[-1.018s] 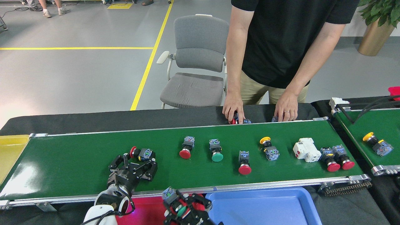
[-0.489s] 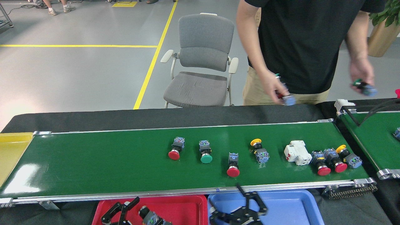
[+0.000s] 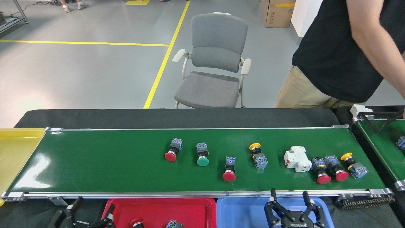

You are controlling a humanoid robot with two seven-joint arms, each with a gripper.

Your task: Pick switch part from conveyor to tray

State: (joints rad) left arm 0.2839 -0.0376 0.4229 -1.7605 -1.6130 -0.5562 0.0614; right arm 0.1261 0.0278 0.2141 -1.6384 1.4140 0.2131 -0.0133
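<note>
My right gripper (image 3: pixel 290 199) hung over the blue tray (image 3: pixel 240 212) with its fingers spread apart and nothing between them. My left gripper (image 3: pixel 84 210) was low beside the red tray (image 3: pixel 158 209), also spread and empty. Seven switches and a white part (image 3: pixel 297 160) lay on the conveyor (image 3: pixel 95 164), the nearest red switch (image 3: pixel 229 169) just behind its front rail.

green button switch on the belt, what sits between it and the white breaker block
In the head view, two switch parts lie between the green-capped switch and the white rectangular breaker block: a red-capped switch and a yellow-capped switch.
</note>
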